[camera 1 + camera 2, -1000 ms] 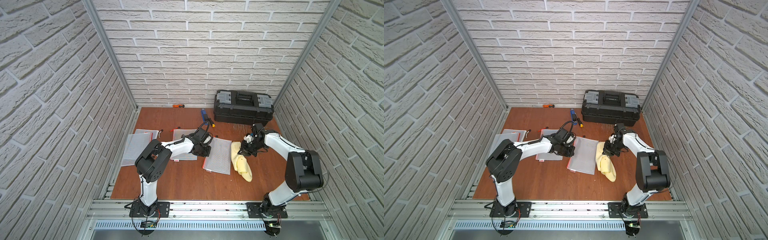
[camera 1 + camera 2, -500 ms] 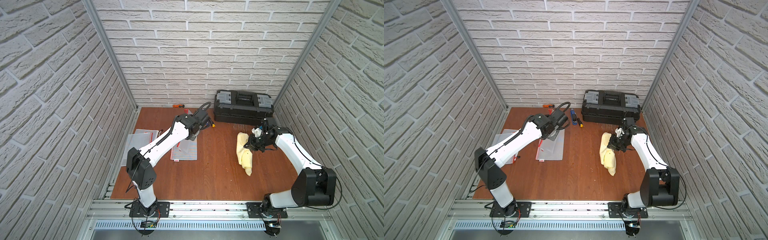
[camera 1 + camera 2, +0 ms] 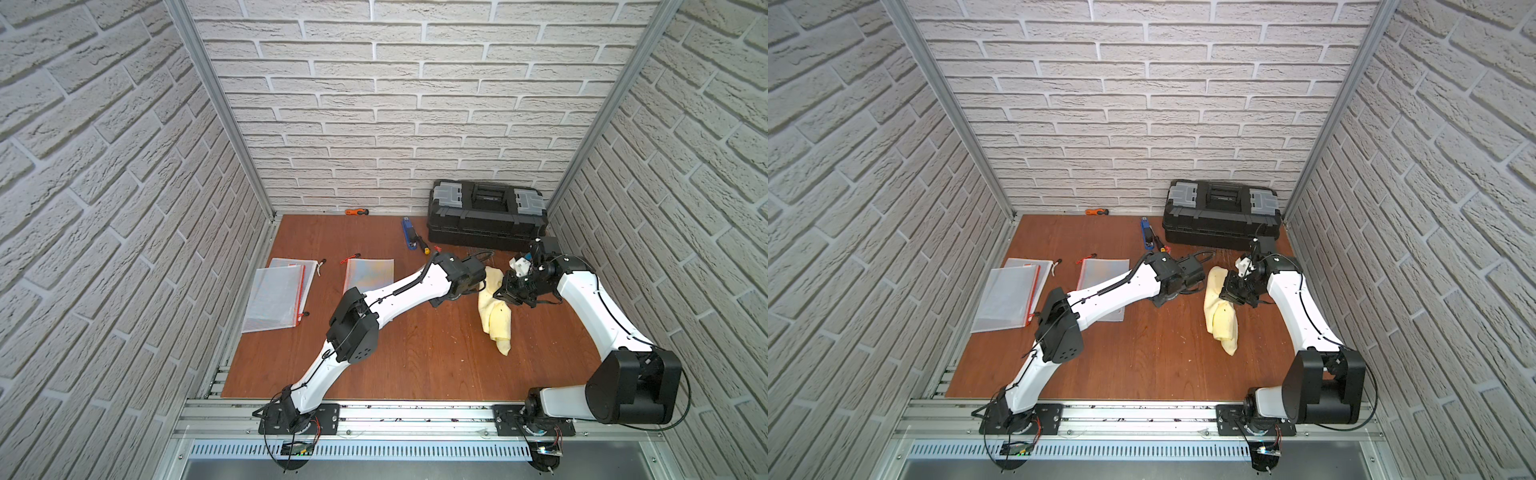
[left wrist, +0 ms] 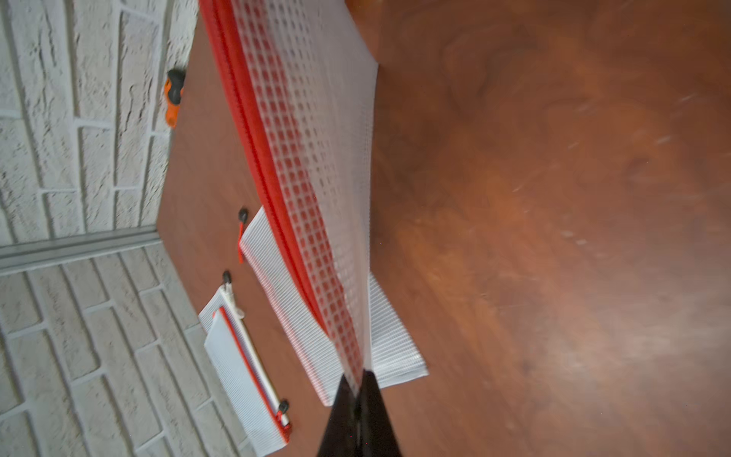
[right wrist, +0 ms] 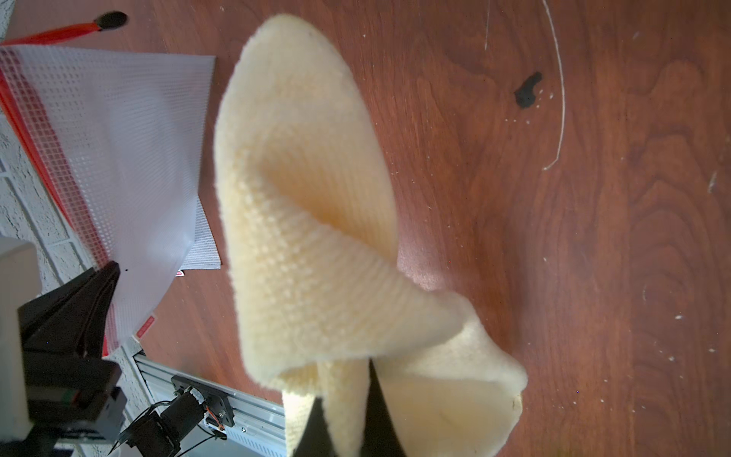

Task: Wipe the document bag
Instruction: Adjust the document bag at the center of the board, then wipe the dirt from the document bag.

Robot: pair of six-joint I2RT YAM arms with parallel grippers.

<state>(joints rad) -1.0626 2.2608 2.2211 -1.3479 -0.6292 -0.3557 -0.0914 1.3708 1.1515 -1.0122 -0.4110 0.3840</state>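
Above the bench (image 3: 415, 353), the left hand (image 4: 358, 383) is pinching the limp, slick document bag (image 4: 316, 158) by a corner; the right hand (image 5: 344, 399) is gripping the soft cloth (image 5: 308, 245).

Translucent mesh document bag with red zip (image 4: 316, 158) no longer lies flat mid-way on the brown wooden table (image 3: 415, 365) as it did a second ago: it's now pinched in my left gripper (image 4: 358, 399) and held up. Left arm swung to the back, then across, ending just beside the pale yellow knitted cloth (image 3: 494, 316). Cloth has shifted slightly back with my right gripper (image 3: 509, 296)
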